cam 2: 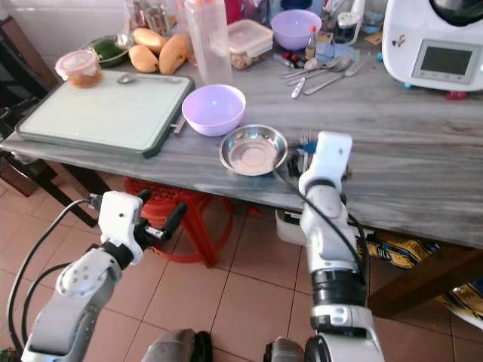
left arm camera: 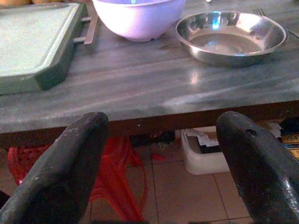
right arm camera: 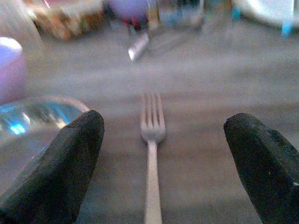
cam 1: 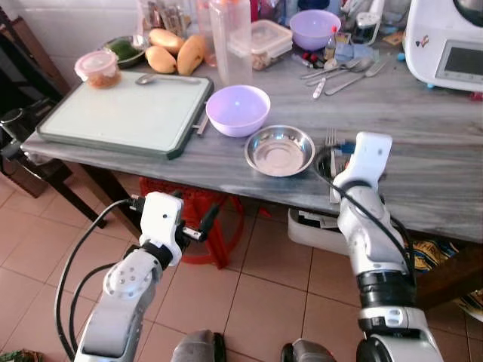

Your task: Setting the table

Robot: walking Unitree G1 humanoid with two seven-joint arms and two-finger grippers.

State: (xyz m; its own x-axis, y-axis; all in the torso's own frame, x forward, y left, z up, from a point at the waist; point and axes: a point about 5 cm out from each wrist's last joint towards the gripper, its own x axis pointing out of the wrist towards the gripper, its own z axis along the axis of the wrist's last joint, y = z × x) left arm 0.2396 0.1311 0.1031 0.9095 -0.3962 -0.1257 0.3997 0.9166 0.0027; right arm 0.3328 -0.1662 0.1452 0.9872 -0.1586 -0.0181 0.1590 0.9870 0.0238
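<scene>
The grey table (cam 1: pixel 423 143) bears a fork (right arm camera: pixel 152 140) between the right gripper's (right arm camera: pixel 163 158) spread fingers, a steel bowl (cam 1: pixel 280 149) just beside it.

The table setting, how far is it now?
Looks done: a steel dish and a lilac bowl stand near the table's front edge, a fork right of the dish. In hand: nothing; the open right hand straddles the fork. Left: spoons lie at the back; the left hand waits, open, in front of the edge.

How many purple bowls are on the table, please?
2. One purple bowl stands near the front edge, between the green cutting board and the steel bowl. The other purple bowl stands at the back among the clutter, which could hide more.
</scene>
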